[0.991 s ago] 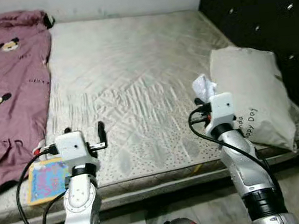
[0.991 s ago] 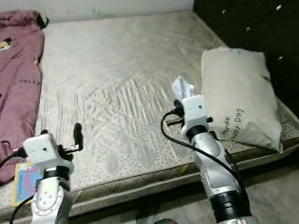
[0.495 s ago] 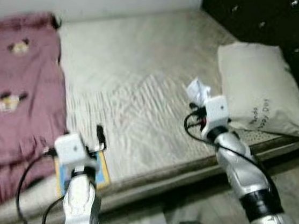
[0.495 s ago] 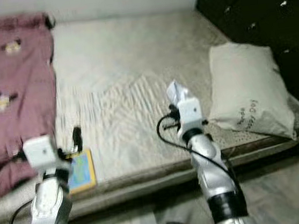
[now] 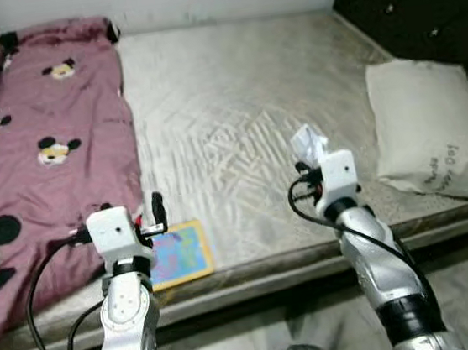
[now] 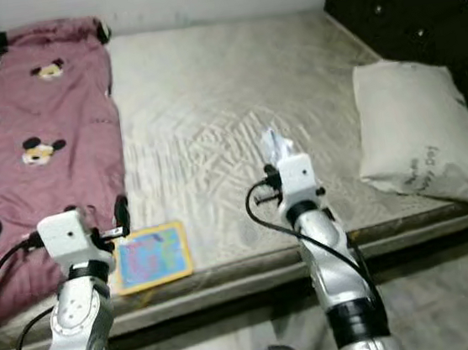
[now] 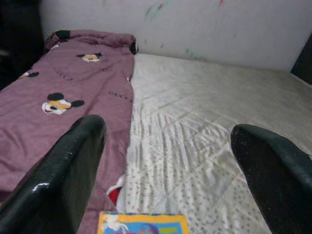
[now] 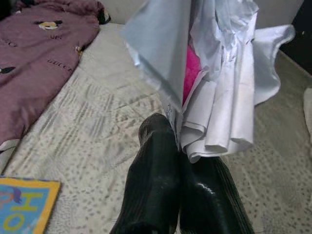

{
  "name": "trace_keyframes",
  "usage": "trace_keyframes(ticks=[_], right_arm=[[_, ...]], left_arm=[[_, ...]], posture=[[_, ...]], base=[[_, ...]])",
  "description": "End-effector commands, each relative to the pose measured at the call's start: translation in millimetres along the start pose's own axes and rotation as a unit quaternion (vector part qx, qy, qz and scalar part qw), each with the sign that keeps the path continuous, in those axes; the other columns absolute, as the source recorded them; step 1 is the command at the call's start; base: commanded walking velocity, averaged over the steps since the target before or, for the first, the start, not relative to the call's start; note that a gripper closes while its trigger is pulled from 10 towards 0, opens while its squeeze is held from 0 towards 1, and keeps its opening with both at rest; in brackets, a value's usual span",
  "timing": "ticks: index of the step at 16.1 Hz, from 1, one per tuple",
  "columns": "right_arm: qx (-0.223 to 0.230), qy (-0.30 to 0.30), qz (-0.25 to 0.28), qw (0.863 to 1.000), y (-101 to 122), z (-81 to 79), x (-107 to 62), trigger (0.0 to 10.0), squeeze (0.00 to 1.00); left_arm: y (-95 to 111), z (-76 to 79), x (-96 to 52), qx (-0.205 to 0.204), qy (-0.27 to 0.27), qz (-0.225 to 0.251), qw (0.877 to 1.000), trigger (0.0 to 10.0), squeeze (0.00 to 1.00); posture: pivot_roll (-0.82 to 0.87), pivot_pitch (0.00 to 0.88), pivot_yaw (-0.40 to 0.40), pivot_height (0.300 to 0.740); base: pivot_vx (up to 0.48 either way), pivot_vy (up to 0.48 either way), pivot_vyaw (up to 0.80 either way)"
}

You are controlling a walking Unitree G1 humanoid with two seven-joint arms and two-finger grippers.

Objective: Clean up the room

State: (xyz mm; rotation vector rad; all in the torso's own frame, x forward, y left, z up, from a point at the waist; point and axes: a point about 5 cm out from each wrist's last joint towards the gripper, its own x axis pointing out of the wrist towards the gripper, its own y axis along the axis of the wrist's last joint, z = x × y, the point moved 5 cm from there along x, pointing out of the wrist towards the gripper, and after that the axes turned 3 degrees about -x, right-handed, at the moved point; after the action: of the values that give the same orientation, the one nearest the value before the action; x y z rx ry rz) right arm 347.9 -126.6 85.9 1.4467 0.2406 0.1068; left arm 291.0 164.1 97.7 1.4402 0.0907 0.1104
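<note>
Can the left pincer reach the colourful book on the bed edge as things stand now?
Probably yes. The left pincer is open and hangs just beside the colourful book, which lies flat at the mattress edge with nothing on it. The purple blanket lies next to the book, not on it.

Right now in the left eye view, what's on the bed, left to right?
Blanket → book → crumpled paper held in the right gripper → pillow.
</note>
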Motion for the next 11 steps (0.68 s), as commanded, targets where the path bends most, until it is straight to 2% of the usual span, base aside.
trace_keyframes(ticks=[1, 11], right_arm=[[0.002, 0.016, 0.016, 1.0, 9.5, -9.8, 3.8, 10.0, 0.0], [0.007, 0.033, 0.015, 0.999, 9.6, -14.9, 4.4, 10.0, 0.0]], left_arm=[[0.6, -7.8, -0.2, 0.003, 0.012, -0.001, 1.0, 10.0, 0.0], [1.6, -7.7, 1.6, 0.005, 0.012, 0.001, 1.0, 10.0, 0.0]], posture=[[0.01, 0.058, -0.08, 0.74], [0.0, 0.046, -0.078, 0.74]], base=[[0.0, 0.48, 0.0], [0.0, 0.48, 0.0]])
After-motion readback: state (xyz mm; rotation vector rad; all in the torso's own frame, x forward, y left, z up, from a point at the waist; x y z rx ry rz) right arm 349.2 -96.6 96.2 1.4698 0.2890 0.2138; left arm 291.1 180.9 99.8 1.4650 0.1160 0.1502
